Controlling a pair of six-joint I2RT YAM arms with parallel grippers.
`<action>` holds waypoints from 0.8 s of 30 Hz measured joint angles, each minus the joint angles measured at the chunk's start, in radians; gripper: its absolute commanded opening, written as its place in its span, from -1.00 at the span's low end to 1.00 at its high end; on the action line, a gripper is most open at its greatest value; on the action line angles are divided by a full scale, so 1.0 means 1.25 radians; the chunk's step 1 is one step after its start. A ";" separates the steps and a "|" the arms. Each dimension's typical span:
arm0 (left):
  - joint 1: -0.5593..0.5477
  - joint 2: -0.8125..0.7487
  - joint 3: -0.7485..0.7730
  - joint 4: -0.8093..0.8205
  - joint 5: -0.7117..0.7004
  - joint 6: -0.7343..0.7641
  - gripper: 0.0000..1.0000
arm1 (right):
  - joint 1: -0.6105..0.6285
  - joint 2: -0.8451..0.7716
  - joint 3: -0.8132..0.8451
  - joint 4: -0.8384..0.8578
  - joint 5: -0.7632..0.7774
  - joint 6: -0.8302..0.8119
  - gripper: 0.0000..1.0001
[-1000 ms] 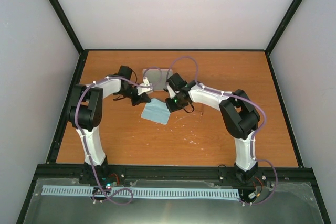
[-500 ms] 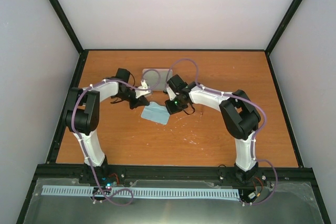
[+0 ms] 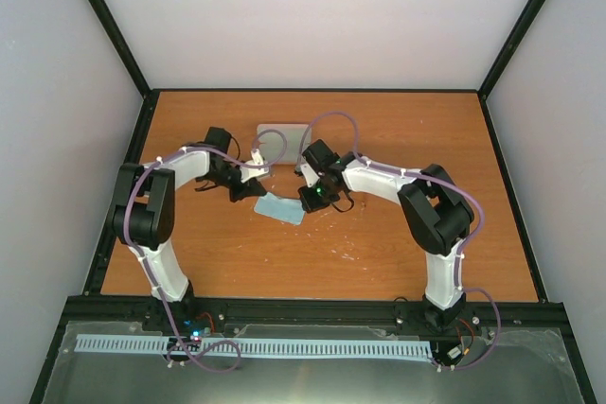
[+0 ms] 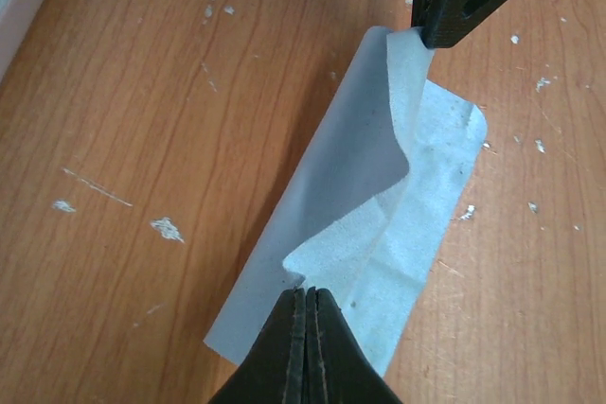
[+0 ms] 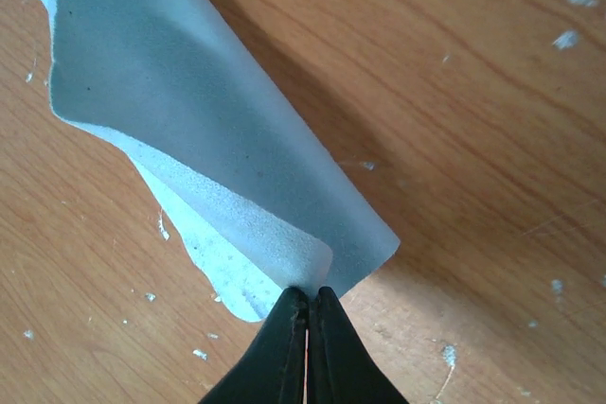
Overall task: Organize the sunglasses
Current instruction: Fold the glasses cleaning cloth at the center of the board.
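The light blue cloth (image 4: 398, 205) lay half-folded on the tabletop (image 4: 142, 139). The left gripper (image 4: 305, 302) pinched its far left corner, jaws together; the right gripper (image 4: 434, 37) pinched its far right corner.

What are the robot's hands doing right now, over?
Left and right jaws both shut on the blue cloth, cloth partly folded over. Sunglasses not in view. Case behind, untouched.

High view spans table (image 3: 379, 234) — 2 close wrist views share cloth (image 4: 350, 167).
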 measured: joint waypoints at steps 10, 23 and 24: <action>0.000 -0.022 -0.055 -0.005 -0.001 0.009 -0.85 | 0.013 -0.001 -0.038 0.010 -0.026 0.001 -0.92; 0.002 -0.058 -0.098 -0.002 -0.020 0.019 -0.37 | 0.015 -0.002 -0.050 0.023 -0.060 -0.004 -0.37; 0.002 -0.059 -0.098 -0.001 -0.020 0.019 -0.40 | 0.015 -0.006 -0.054 0.026 -0.059 -0.005 -0.36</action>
